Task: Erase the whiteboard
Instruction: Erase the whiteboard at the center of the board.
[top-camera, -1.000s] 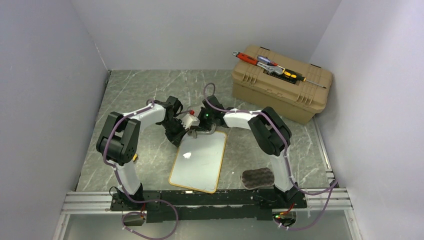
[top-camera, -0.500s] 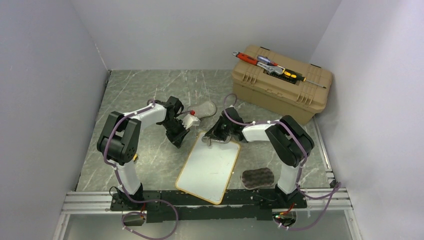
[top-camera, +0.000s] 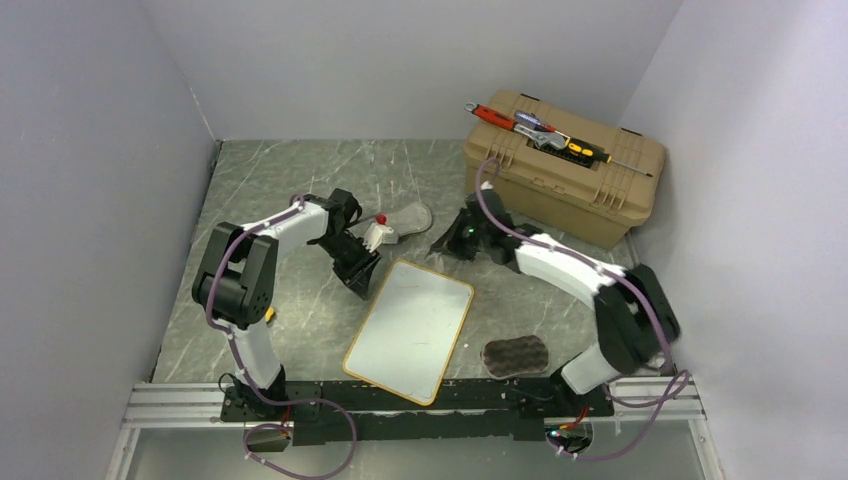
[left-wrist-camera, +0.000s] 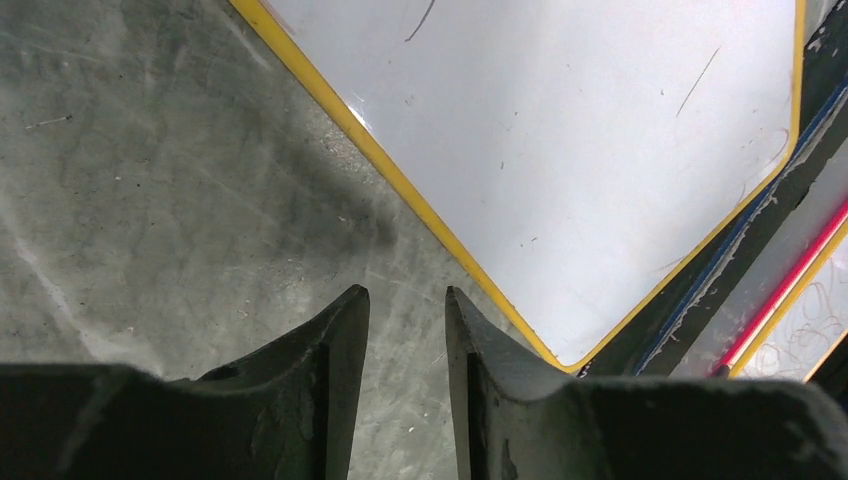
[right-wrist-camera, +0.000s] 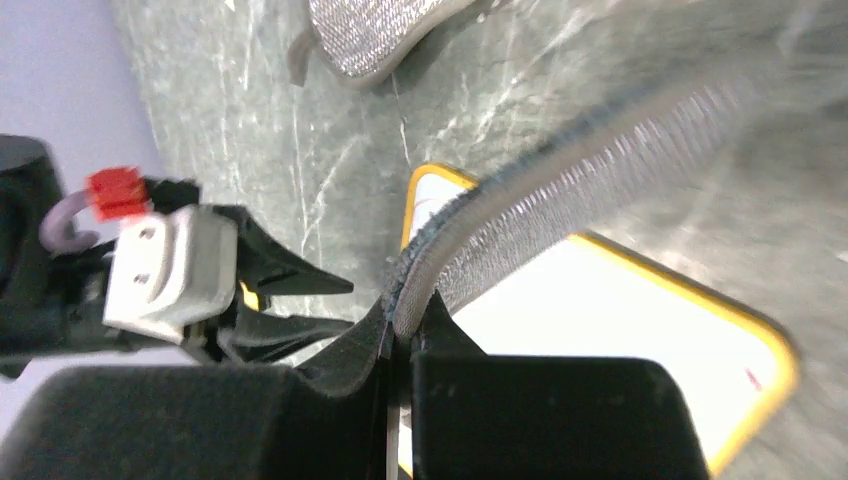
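Just beside the whiteboard, left pincer stands spread; right pincer pinches perhaps a grey cloth.

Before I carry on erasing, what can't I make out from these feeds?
- Marks left on the whiteboard: too small in the top view; the left wrist view cuts off part of it; the right wrist view is blurred.
- Right gripper fingertips: covered by the grey felt strip it pinches; too small and dark in the top view.
- Whether that strip touches the board: blurred, cannot tell.
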